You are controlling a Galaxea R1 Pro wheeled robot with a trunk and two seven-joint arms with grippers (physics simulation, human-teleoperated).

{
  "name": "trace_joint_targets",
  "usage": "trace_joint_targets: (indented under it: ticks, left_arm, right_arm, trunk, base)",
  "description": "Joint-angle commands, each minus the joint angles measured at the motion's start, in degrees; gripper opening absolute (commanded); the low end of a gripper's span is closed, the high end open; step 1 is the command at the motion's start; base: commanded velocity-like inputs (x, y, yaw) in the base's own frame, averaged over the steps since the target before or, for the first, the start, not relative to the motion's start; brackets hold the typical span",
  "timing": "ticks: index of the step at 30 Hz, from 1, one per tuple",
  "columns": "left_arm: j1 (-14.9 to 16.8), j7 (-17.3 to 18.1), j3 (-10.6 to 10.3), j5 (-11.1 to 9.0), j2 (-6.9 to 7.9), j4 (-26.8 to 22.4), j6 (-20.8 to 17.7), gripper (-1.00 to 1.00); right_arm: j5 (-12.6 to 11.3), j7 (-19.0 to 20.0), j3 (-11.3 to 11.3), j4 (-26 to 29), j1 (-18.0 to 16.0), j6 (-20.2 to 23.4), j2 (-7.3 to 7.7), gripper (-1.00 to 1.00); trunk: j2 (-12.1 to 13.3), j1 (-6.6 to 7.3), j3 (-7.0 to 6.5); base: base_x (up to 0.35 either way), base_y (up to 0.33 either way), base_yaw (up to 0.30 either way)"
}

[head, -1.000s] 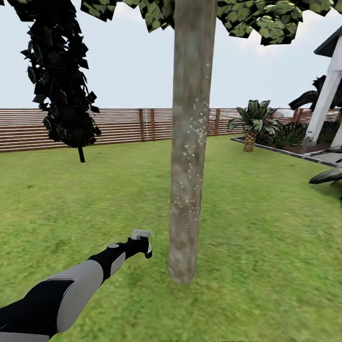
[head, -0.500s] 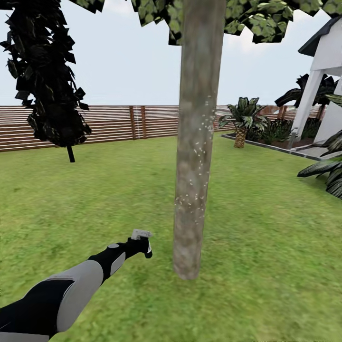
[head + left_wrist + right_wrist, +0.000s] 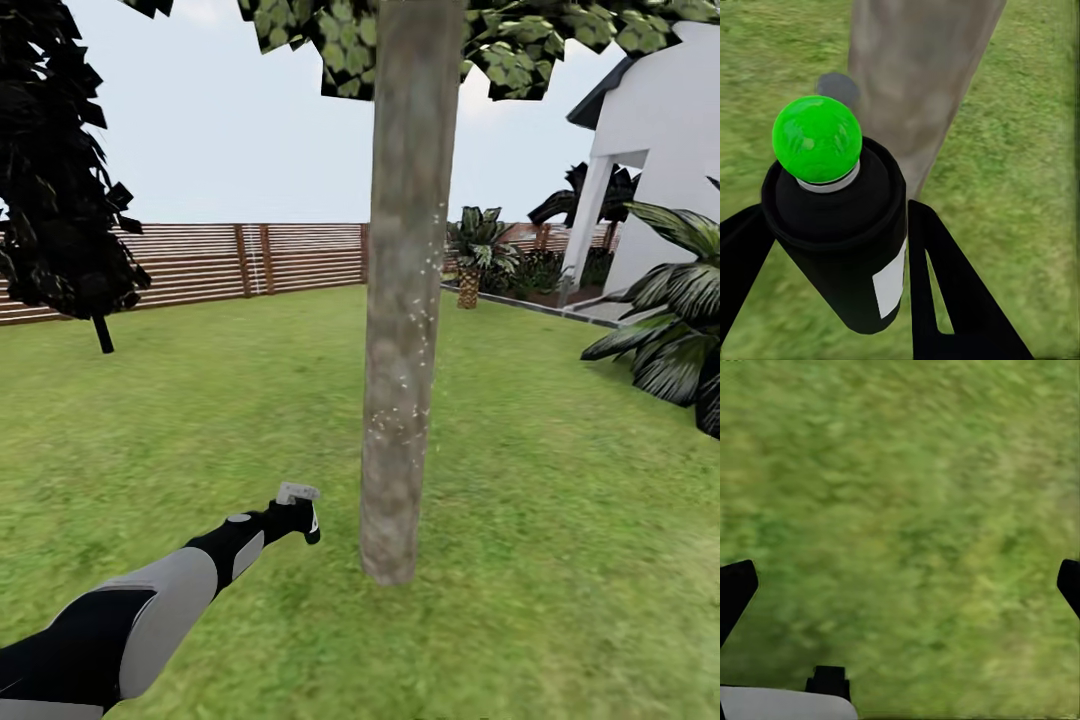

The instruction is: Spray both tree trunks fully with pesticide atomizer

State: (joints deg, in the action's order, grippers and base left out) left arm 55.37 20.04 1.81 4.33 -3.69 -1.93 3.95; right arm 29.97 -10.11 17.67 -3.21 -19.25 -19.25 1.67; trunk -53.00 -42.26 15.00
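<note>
A tree trunk, grey-brown and bare, rises from the lawn in the middle of the head view, with its leafy crown above. Fine white pesticide specks dot its right side at mid height. My left gripper is just left of the trunk's base, shut on the pesticide atomizer. In the left wrist view the black bottle with its white label and a green ball on top sits between the fingers, facing the trunk. My right gripper hangs open over grass.
A dark conifer stands at the far left before the wooden slat fence. A white house and palm-like plants are on the right. Open lawn surrounds the trunk.
The whole view has swung: fence and conifer slid left, and the house and palm plant came further into view. My left arm holds the same pose with the atomizer.
</note>
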Motion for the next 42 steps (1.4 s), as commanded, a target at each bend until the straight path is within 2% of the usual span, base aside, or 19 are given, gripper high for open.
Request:
trace_joint_targets:
  ticks: [1, 42]
  left_arm:
    - [0.00, 0.00, 0.04, -0.02, 0.00, 0.00, 0.00, -1.00]
    - [0.00, 0.00, 0.04, -0.02, -0.09, 0.00, 0.07, -1.00]
  right_arm:
    - [0.00, 0.00, 0.02, 0.00, 0.00, 0.00, 0.00, 1.00]
    - [0.00, 0.00, 0.00, 0.01, 0.00, 0.07, -0.04, 1.00]
  trunk:
    - [0.00, 0.00, -0.02]
    - [0.00, 0.00, 0.45]
  base:
    - [0.000, 0.350, -0.288]
    - [0.016, 0.345, -0.293]
